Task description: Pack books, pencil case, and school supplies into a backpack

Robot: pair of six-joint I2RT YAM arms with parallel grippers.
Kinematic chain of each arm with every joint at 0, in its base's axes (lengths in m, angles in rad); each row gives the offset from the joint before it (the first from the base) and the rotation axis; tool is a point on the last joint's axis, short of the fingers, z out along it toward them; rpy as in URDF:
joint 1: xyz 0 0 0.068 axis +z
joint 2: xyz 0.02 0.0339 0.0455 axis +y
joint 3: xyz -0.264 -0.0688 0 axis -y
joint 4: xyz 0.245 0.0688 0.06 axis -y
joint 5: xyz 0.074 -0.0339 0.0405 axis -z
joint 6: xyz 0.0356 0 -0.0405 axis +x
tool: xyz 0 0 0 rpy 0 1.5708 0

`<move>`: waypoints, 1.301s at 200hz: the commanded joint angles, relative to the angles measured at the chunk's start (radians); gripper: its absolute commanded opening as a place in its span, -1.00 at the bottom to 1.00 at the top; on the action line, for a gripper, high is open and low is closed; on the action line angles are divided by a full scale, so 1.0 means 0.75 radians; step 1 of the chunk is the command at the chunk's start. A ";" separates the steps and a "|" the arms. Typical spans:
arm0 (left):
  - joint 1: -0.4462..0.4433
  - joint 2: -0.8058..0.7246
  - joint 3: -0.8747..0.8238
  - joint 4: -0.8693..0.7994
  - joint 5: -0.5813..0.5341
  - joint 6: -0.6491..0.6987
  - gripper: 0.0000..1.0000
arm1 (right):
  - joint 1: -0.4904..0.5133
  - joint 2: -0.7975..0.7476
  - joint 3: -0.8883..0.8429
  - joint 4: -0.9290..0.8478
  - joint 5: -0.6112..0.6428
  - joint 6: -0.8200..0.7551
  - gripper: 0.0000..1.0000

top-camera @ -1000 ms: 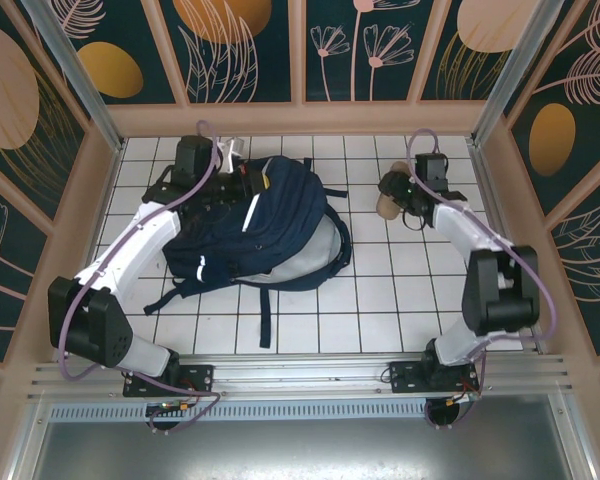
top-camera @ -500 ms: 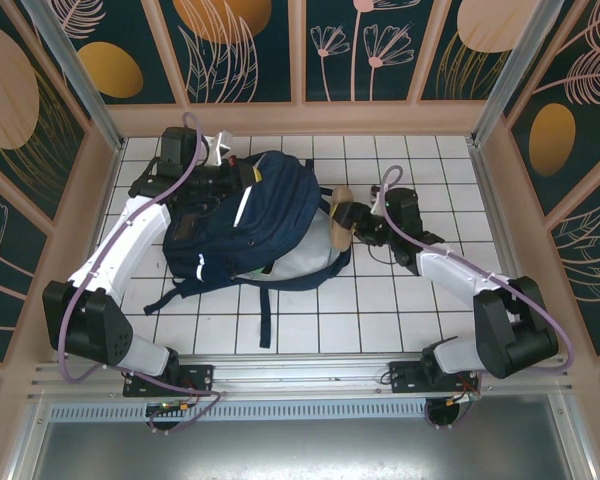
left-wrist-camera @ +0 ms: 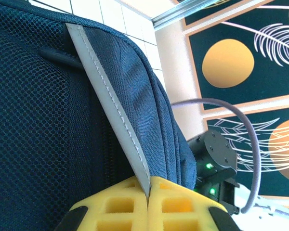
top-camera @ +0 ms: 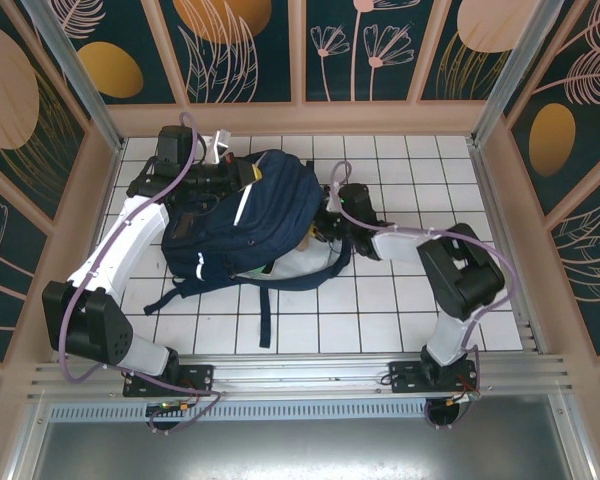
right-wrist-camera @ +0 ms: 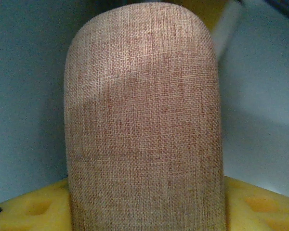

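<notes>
The navy backpack [top-camera: 260, 215] lies in the middle left of the tiled floor, its pale lining showing on the right side. My left gripper [top-camera: 242, 180] is at the bag's top and is shut on its grey reflective stripe [left-wrist-camera: 111, 96], which is pinched between the yellow fingers [left-wrist-camera: 111, 209]. My right gripper [top-camera: 325, 225] is at the bag's right-hand opening, shut on the brown woven pencil case [right-wrist-camera: 142, 120]. The case points into the pale blue-grey inside of the bag [right-wrist-camera: 24, 96]. A green and black item shows inside the bag's opening.
The bag's dark straps [top-camera: 264, 315] trail toward the near edge of the white tiled floor [top-camera: 400, 300]. Wooden walls with painted panels [top-camera: 310, 118] close in the back and both sides. The right arm's black wrist [left-wrist-camera: 216, 159] appears beyond the bag's top.
My right arm swung left from the back right corner, carrying the pencil case into the backpack's opening. My left gripper, still shut on the bag, shifted slightly left.
</notes>
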 commanded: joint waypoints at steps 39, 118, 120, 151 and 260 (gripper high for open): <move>-0.003 -0.071 0.048 0.244 0.171 0.002 -1.00 | 0.065 0.299 0.469 -0.013 0.006 -0.031 0.01; 0.004 -0.042 0.044 0.247 0.149 0.008 -1.00 | 0.078 0.243 0.475 -0.209 0.173 -0.197 0.84; 0.005 -0.040 0.044 0.249 0.148 0.008 -1.00 | 0.078 0.241 0.474 -0.210 0.175 -0.198 0.84; 0.007 -0.031 0.032 0.271 0.147 -0.008 -1.00 | 0.070 0.176 0.428 -0.268 0.229 -0.247 0.85; 0.004 -0.067 0.012 0.102 -0.017 0.100 -1.00 | -0.009 -0.226 0.091 -0.417 0.474 -0.344 0.74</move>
